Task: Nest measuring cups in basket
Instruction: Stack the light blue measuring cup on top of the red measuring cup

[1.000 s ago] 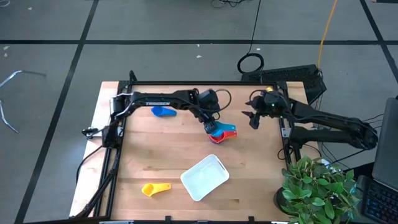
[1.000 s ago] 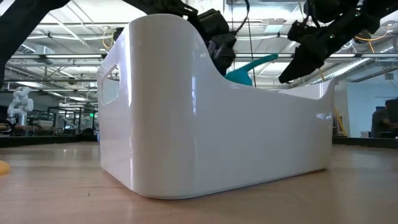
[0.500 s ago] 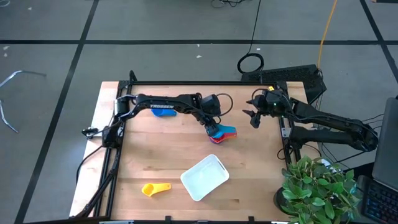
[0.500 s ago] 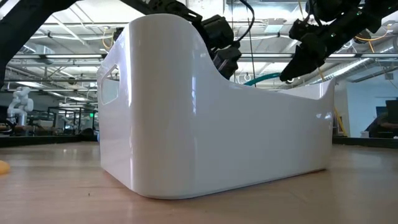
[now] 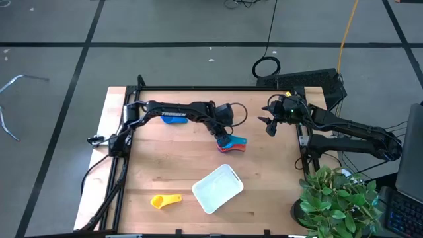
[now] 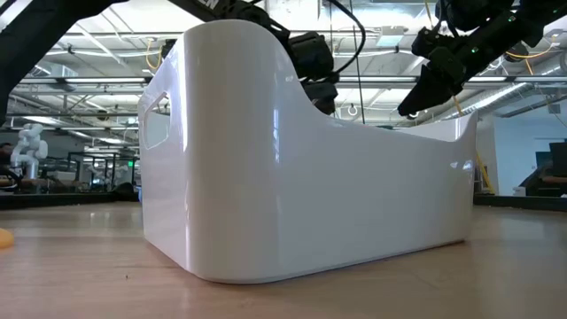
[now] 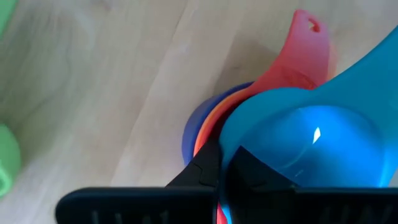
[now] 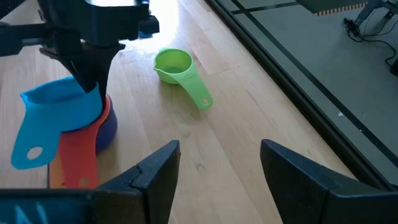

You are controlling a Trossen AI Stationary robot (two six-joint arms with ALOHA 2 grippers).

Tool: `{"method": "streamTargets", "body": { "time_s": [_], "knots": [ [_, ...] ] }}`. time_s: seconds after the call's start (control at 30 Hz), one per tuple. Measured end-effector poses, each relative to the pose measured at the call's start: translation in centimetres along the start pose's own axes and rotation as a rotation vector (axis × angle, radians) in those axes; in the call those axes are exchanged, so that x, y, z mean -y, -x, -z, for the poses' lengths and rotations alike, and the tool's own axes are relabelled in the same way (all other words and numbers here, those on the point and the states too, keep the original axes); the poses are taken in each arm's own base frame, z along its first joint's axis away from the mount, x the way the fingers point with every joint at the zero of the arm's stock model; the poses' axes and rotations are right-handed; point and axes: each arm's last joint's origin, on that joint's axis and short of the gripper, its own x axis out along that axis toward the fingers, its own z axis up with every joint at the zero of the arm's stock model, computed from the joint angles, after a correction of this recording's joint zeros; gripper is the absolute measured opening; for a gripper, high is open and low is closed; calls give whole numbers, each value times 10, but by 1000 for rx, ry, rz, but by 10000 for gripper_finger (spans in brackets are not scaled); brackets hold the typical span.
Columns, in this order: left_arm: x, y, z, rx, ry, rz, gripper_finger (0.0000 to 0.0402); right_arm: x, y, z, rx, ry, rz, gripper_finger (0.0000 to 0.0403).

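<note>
Left wrist view has the left gripper [image 7: 221, 171] closed on the rim of a light blue measuring cup [image 7: 311, 143], one dark finger inside the bowl and one outside. That cup sits on top of a stack: a red cup just under it whose handle sticks out past the blue bowl, then an orange cup, and a dark blue cup [image 7: 189, 127] at the bottom, resting on the desk [image 7: 93, 74].

From above, the stack [image 5: 229, 143] lies near the middle of the desk, with the left gripper [image 5: 221, 137] on it and the left arm reaching in from the desk's left edge. Another blue cup [image 5: 177, 119] shows just behind that arm. A green cup [image 8: 177, 71] lies beside the stack, apart from it, towards the desk's back edge.

The right gripper [image 5: 269, 123] hangs over the right part of the desk, its fingers [image 8: 155, 171] spread wide and holding nothing.

The basket [image 5: 217, 188] stands at the front of the desk, well apart from the stack, with a yellow cup [image 5: 164, 200] lying near it on the left.
</note>
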Motion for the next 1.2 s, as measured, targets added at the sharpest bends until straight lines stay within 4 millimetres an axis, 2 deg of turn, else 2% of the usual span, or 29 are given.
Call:
{"method": "streamTargets", "body": {
  "time_s": [0.33, 0.53, 0.67, 1.2],
  "knots": [
    [-2, 4, 6, -55, -61, -45, 8, 0, 0, 0, 0, 6, 0, 215],
    [-4, 9, 6, -59, -109, -64, 59, 0, 0, 0, 1, 8, -3, 215],
    [-4, 9, 7, -62, -128, -66, 79, 0, 0, 0, 0, 8, -4, 215],
    [-5, 10, 6, -49, -175, -104, 85, 0, 0, 0, 0, 12, -4, 215]
  ]
}}
